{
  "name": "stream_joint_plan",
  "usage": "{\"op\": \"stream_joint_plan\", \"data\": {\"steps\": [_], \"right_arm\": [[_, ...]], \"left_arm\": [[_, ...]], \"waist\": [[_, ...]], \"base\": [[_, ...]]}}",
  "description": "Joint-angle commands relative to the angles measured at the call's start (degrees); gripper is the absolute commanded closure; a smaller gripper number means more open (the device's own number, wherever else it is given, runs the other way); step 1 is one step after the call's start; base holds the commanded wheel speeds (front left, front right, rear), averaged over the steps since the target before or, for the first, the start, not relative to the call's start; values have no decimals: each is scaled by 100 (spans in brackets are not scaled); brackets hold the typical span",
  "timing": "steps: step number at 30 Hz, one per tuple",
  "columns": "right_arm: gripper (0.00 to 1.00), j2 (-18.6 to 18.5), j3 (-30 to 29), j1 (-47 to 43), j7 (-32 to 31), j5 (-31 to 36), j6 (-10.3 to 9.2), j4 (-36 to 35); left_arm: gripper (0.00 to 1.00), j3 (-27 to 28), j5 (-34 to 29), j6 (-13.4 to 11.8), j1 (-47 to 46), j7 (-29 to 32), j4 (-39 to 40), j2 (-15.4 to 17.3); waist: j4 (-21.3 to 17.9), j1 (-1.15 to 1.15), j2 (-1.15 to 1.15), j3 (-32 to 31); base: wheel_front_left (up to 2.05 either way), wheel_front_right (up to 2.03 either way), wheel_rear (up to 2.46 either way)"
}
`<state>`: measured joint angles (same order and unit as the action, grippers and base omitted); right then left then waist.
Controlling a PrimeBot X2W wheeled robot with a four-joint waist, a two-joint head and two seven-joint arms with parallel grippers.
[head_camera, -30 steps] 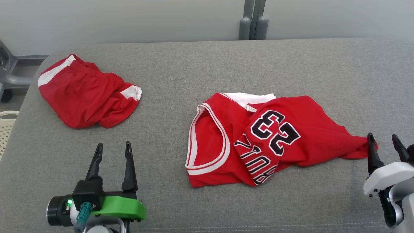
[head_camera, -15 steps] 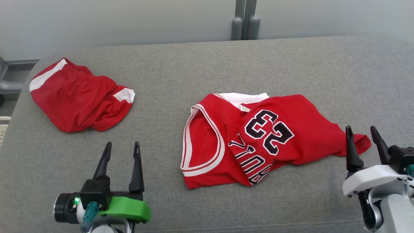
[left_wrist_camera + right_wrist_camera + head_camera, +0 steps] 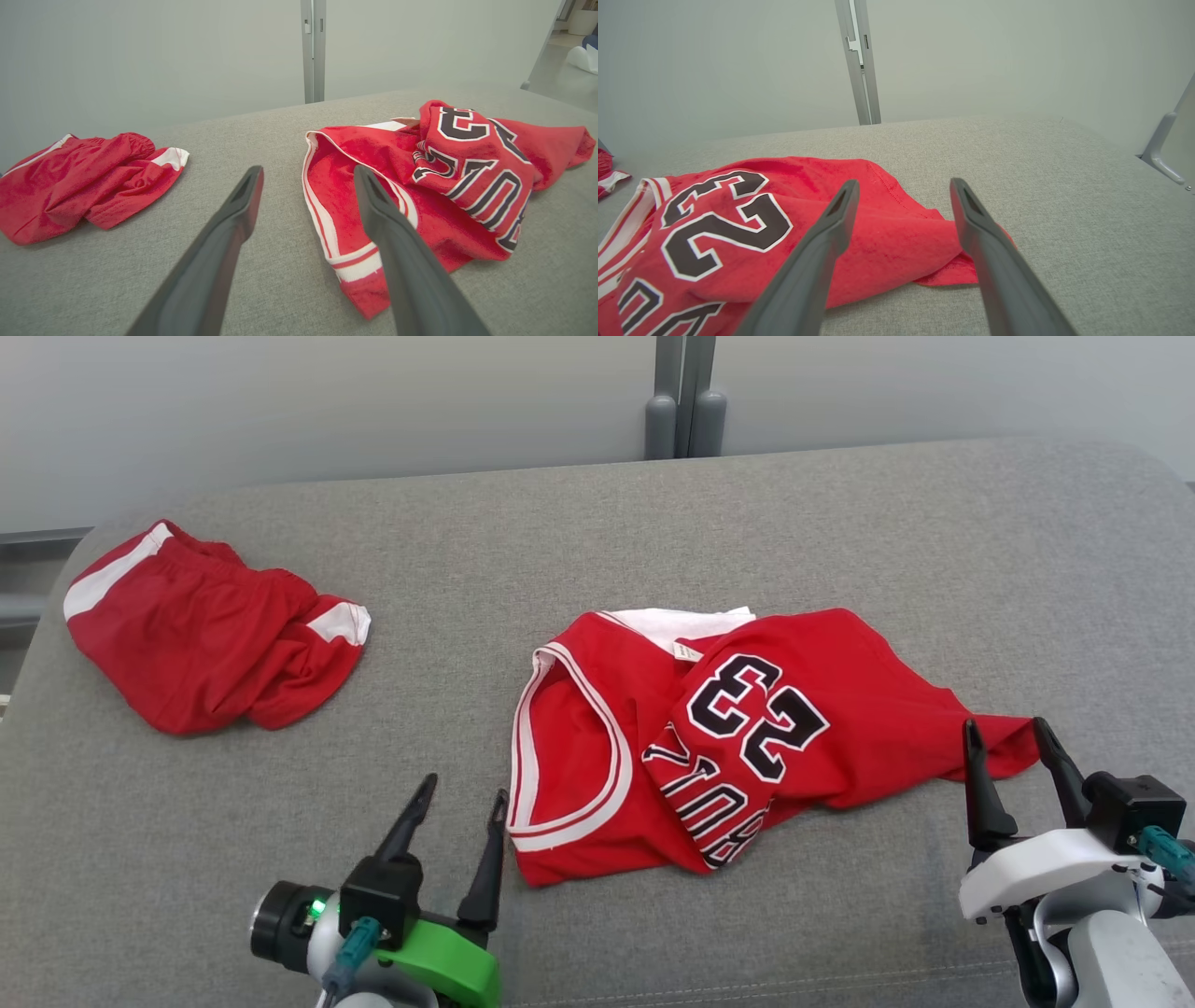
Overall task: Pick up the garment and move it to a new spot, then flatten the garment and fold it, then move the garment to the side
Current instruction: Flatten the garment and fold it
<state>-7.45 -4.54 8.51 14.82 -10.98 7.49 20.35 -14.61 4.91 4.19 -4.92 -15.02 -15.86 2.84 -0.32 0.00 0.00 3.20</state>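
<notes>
A grey fabric-covered surface is stretching out in front of the robot, with a pale wall running behind it.

Nearest, the left gripper with its green mount is hovering low with its dark fingers spread wide, holding nothing. It is sitting just beside the white-trimmed edge at the near left corner of the crumpled red basketball jersey with the black number 23. The right gripper, on its white wrist, is gaping just as wide and is straddling the pointed red corner at the jersey's right end. Whether a finger is touching cloth there, I cannot tell.

The jersey itself is lying in the middle of the surface, a little to the right, with its numbered panel flopping over the body. The claws seem to be lining up on opposite ends so that both can pinch and lift together.

Farther off to the left, well apart from the jersey, a bundled pair of red shorts with white stripes is occupying that corner, likely ruling it out as a landing spot. Beyond, a grey post is standing against the wall.
</notes>
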Motion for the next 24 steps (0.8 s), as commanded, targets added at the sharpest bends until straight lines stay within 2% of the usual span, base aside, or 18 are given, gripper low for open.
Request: {"op": "stream_joint_plan", "data": {"steps": [1,8,18,24], "right_arm": [[0,-6,28,17,40,-55,0,28],[0,10,139,64,39,-108,0,129],[0,26,235,141,47,-142,0,186],[0,45,281,208,49,-158,0,210]], "left_arm": [[0,-97,-22,70,-93,-14,-127,10],[0,-615,-96,272,-425,-14,-830,99],[0,-1116,95,323,-1022,-14,-1778,252],[0,-1610,436,325,-1425,-14,-2499,335]], "waist": [[-51,0,0,-10],[-246,0,0,-7],[-501,0,0,131],[-633,0,0,231]], "base": [[0,0,0],[0,0,0],[0,0,0],[0,0,0]]}}
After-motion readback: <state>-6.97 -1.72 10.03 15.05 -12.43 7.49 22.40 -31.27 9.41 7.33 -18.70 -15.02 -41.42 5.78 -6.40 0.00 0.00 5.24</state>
